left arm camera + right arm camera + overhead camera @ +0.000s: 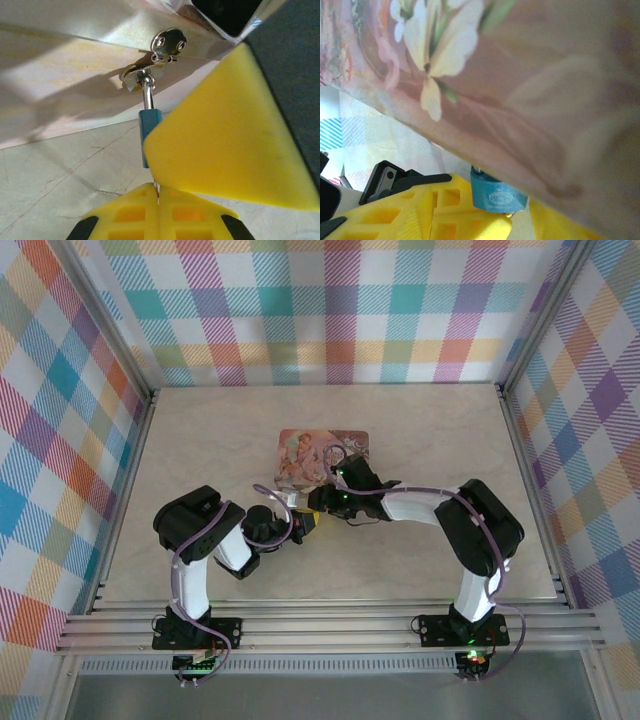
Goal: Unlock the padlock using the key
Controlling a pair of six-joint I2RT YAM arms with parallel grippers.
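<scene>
The padlock (149, 125) is tiny, with a teal-blue body, and its thin shackle (148, 95) hangs from the hasp (167, 42) of the pink tin (322, 457). My left gripper (159, 190) is shut just under the body, and a thin metal sliver, the key (159, 185), runs up from its tips to the lock's bottom. The right gripper (520, 220) is half open round the padlock (497, 192). One of its yellow fingers (225, 135) covers the lock's right side. In the top view both grippers (312, 512) meet at the tin's front edge and hide the lock.
The pink illustrated tin's lid (520, 75) looms close over the right wrist camera. The pale marbled tabletop (200, 440) spreads round the tin. Checked walls and a metal rail (330, 625) bound it.
</scene>
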